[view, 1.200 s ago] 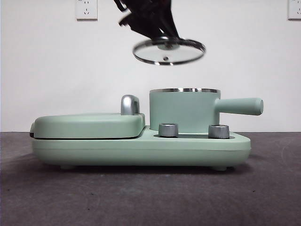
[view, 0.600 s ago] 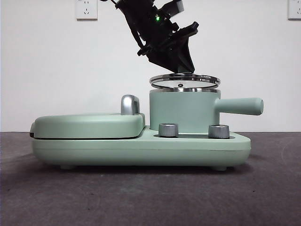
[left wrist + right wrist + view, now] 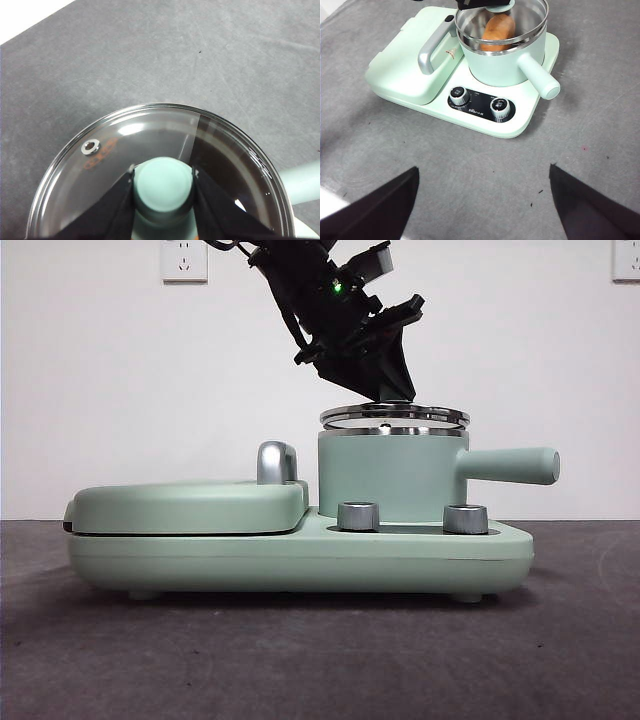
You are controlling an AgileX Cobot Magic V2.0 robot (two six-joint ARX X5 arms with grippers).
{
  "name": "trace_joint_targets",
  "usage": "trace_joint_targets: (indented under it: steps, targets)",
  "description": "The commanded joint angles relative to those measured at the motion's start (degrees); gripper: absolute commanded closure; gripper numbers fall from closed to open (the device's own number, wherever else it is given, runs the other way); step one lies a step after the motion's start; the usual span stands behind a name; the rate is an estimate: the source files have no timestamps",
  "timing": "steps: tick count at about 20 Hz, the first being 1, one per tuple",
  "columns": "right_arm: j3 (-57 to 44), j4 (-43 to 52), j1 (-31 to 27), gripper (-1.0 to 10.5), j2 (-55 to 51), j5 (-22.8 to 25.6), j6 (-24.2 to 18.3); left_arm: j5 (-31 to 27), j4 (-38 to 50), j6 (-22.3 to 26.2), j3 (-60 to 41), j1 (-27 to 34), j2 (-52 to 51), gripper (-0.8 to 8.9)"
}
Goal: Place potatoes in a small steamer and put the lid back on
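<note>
Table (image 3: 300, 660): dark grey felt-like surface, bare in front of the cooker.
Cooker (image 3: 300, 550): long mint-green base with 2 steel dials (image 3: 358, 516) on its front; a flat hinged grill plate (image 3: 185, 506) with a chrome handle (image 3: 432, 47) sits on 1 half.
Steamer (image 3: 390, 478): stands on the other half of the base, directly under the left gripper, side handle (image 3: 510, 465) pointing away from the grill plate.
Potato (image 3: 497, 29): lies inside the steamer, seen through the glass from the right wrist view.
Lid (image 3: 394, 416): level and just above the steamer's steel rim, with only a thin gap showing; whether any edge touches, I cannot tell.
Left gripper (image 3: 163, 180): reaches down from above, its 2 jaws clamped narrow on the lid's mint knob (image 3: 162, 184).
Right gripper (image 3: 482, 210): well back from the cooker, high over the table, jaws spread wide with nothing between them.
</note>
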Motion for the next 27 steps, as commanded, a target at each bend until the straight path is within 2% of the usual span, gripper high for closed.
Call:
trace_joint_targets:
  steps: [1,10,16,24,25,26,27]
  targets:
    - [0.48,0.55,0.28,5.3,0.17,0.09,0.63,0.22,1.57,0.42,2.05,-0.57,1.44,7.96]
    - [0.48,0.57,0.28,5.3,0.17,0.09,1.88,0.63,0.42,0.11,2.05,-0.87,4.07,7.96]
    - [0.48,0.57,0.28,5.3,0.17,0.09,2.16,0.63,-5.49,-0.37,2.05,-1.03,4.07,7.95]
    - [0.48,0.59,0.28,5.3,0.17,0.17,2.56,0.61,-6.29,-7.13,2.05,-1.03,4.07,7.84]
    - [0.48,0.59,0.28,5.3,0.17,0.33,2.56,0.61,-6.25,-7.87,2.05,-0.98,4.07,7.71]
    - [0.48,0.59,0.28,5.3,0.17,0.50,2.56,0.61,-6.23,-8.17,2.05,-0.98,4.07,7.14]
    - [0.48,0.59,0.28,5.3,0.17,0.74,2.56,0.61,-6.14,-8.94,2.05,-0.98,4.07,5.99]
